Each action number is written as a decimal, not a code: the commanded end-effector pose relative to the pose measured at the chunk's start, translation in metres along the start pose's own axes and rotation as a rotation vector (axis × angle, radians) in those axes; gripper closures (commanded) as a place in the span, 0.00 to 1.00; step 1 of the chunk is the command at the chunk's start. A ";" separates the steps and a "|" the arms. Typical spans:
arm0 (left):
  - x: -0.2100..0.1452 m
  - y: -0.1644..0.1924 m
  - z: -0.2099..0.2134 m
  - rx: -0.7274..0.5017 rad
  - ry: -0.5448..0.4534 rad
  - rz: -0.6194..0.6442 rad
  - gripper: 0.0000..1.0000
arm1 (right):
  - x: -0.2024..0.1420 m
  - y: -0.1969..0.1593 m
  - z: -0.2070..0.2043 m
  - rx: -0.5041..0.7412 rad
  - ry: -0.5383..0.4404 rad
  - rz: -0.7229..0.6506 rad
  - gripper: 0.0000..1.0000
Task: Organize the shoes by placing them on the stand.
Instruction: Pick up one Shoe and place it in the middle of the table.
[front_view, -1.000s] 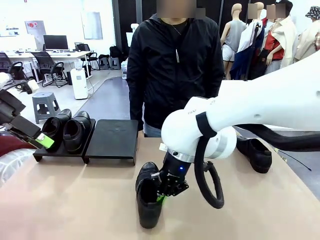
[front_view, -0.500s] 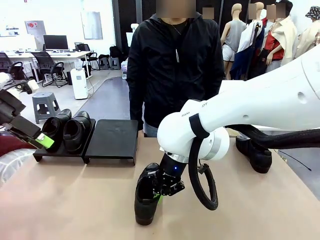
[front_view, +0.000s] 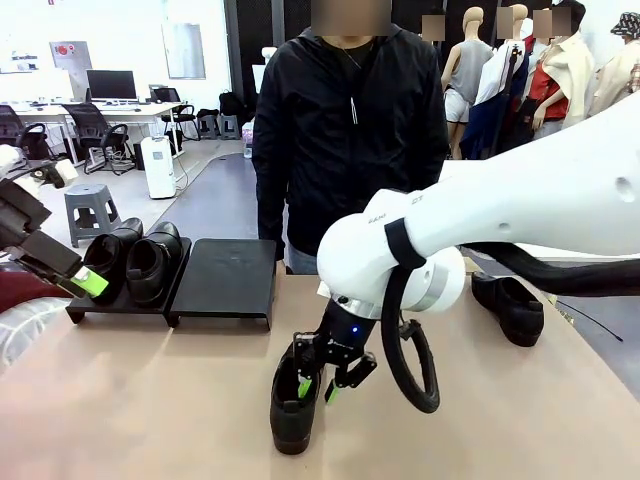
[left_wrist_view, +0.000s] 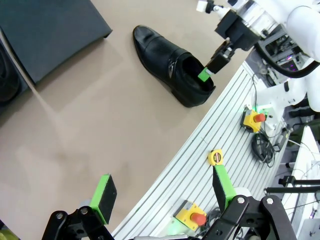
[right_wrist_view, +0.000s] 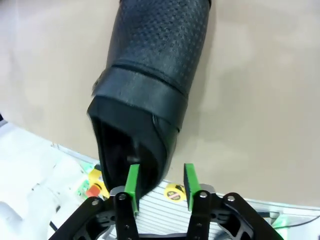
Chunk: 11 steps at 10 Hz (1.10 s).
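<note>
The shoe (front_view: 296, 410) sits sole-down on the surface (front_view: 150, 400), right under the right gripper (front_view: 318, 386). Its open heel end is nearest the gripper and its toe points away. In the right wrist view the gripper's (right_wrist_view: 161, 172) green pads stand apart. One hangs over the mouth of the shoe (right_wrist_view: 155, 60) and the other outside its side wall, so the collar lies between them without being pinched.

The leather looks glossy and fairly firm, so I judge the smooth upper would slip. The stiffer collar near the heel is the better hold, with one finger inside and one outside. Held there, the toe would probably sag.

Beyond the gripper and off to its left is the stand (front_view: 225, 285). The platform nearer the gripper is bare, and the farther one carries a pair of shoes (front_view: 135, 262). A fourth shoe (front_view: 510, 305) lies away to the gripper's right. The left gripper (front_view: 85, 280) hangs by the stand's far end with its jaws spread wide on nothing.
</note>
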<state>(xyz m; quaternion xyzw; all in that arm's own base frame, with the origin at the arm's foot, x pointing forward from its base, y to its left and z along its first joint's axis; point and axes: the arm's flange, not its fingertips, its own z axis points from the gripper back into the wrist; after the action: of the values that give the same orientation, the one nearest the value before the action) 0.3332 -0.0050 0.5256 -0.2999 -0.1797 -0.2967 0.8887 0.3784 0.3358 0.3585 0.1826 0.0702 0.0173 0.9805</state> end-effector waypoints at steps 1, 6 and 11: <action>0.000 0.001 -0.001 -0.013 -0.022 -0.002 0.00 | -0.034 -0.035 0.057 0.013 -0.027 0.097 0.00; 0.000 0.001 -0.001 -0.013 -0.022 -0.002 0.00 | -0.063 -0.236 0.231 0.269 0.096 0.424 0.00; 0.000 0.001 -0.001 -0.013 -0.022 -0.002 0.00 | -0.088 -0.292 0.256 0.388 -0.093 0.404 0.00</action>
<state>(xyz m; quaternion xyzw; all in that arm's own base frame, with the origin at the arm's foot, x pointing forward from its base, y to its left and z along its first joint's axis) 0.3332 -0.0046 0.5257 -0.2997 -0.1800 -0.2962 0.8888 0.3345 -0.0273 0.4967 0.3828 -0.0154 0.1787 0.9063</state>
